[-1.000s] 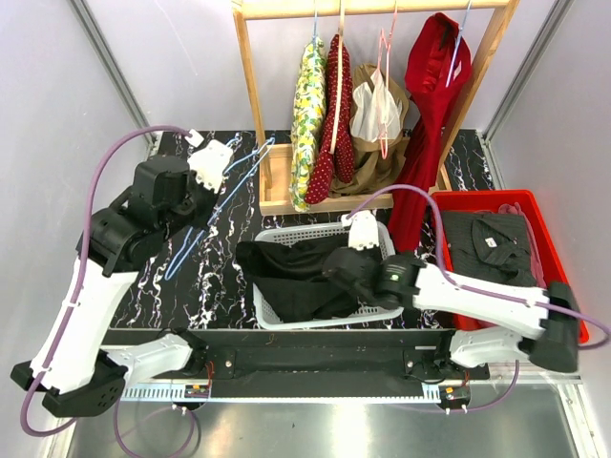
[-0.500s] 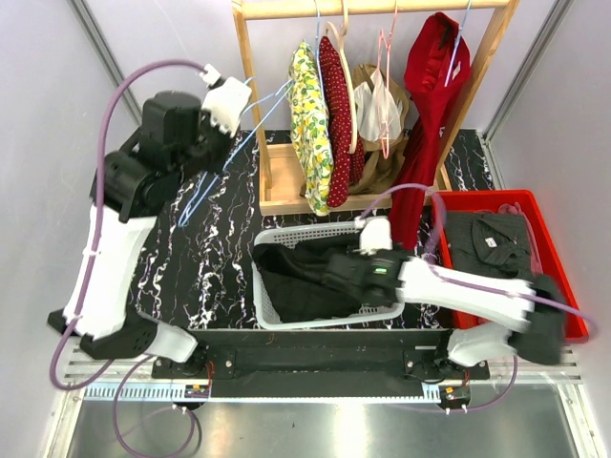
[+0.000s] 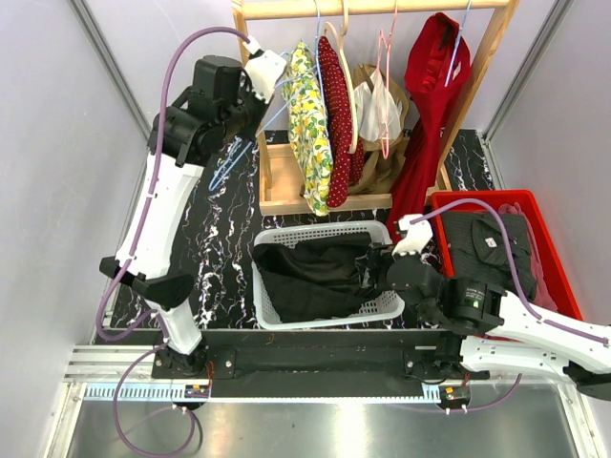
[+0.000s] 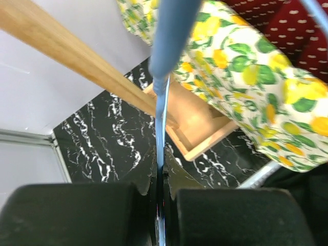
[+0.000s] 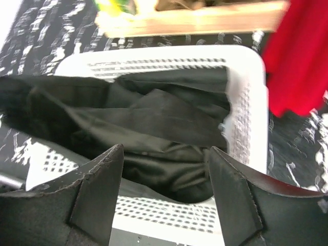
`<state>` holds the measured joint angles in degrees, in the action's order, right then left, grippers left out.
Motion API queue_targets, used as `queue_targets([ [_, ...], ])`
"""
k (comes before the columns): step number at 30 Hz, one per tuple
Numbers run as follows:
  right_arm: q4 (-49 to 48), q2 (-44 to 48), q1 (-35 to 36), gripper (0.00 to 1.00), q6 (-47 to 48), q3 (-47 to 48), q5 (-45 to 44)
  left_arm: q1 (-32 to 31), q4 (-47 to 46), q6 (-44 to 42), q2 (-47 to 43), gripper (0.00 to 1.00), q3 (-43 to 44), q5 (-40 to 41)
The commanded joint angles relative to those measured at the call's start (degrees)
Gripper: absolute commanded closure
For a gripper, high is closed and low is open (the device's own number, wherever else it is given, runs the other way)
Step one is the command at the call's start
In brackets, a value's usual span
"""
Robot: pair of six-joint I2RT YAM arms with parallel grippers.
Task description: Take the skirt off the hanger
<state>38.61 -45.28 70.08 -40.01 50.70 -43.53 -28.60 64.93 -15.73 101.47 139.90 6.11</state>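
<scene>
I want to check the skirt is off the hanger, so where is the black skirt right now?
In the top view the black skirt lies bunched in the white basket at table centre, spilling over its left rim, in front of the wooden rack.

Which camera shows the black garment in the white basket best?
Top external: the whole black garment shows, draped over the basket's left rim. Right wrist shows all but its left end close up but blurred; left wrist at most a dark sliver in the frame's corner.
</scene>
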Motion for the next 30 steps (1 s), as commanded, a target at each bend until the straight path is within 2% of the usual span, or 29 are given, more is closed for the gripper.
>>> queue_targets([
  [1, -19.0, -0.5, 0.8, 0.23, 13.4, 2.1, 1.3, 3.4, -5.2, -0.9, -4.9, 1.00, 0.4, -1.1],
  [7, -34.6, -13.2, 0.6, 0.20, 31.2, 15.3, 0.3, 4.1, -3.2, -1.0, -19.5, 1.00, -11.3, -4.1],
  [9, -38.0, -18.2, 0.3, 0.19, 35.1, 19.8, -0.9, 3.6, 0.0, -1.1, -21.2, 1.00, -10.8, -4.2],
  [12, -42.5, -24.7, -3.2, 0.18, 34.0, 26.6, -0.7, 3.6, 8.3, -0.8, -24.1, 1.00, -9.4, -7.7],
  [14, -42.6, -28.8, -7.8, 0.18, 31.7, 30.8, 1.9, 3.6, 10.0, -0.6, -27.7, 1.00, -11.0, -10.3],
  [17, -43.3, -32.1, -10.8, 0.18, 30.1, 35.7, 5.9, 3.6, 12.8, -0.4, -32.0, 1.00, -14.6, -13.4],
  [21, -48.7, -32.3, -10.8, 0.20, 33.5, 39.0, 10.0, 3.6, 14.6, -1.0, -36.8, 1.00, -22.1, -13.8],
  [24, -48.4, -34.1, -10.8, 0.21, 33.6, 43.6, 11.4, 3.6, 14.3, -0.7, -39.4, 1.00, -25.0, -14.6],
  [30, -47.7, -37.6, -10.8, 0.21, 31.2, 45.3, 13.6, 3.6, 14.1, 0.0, -39.4, 1.00, -24.9, -16.2],
])
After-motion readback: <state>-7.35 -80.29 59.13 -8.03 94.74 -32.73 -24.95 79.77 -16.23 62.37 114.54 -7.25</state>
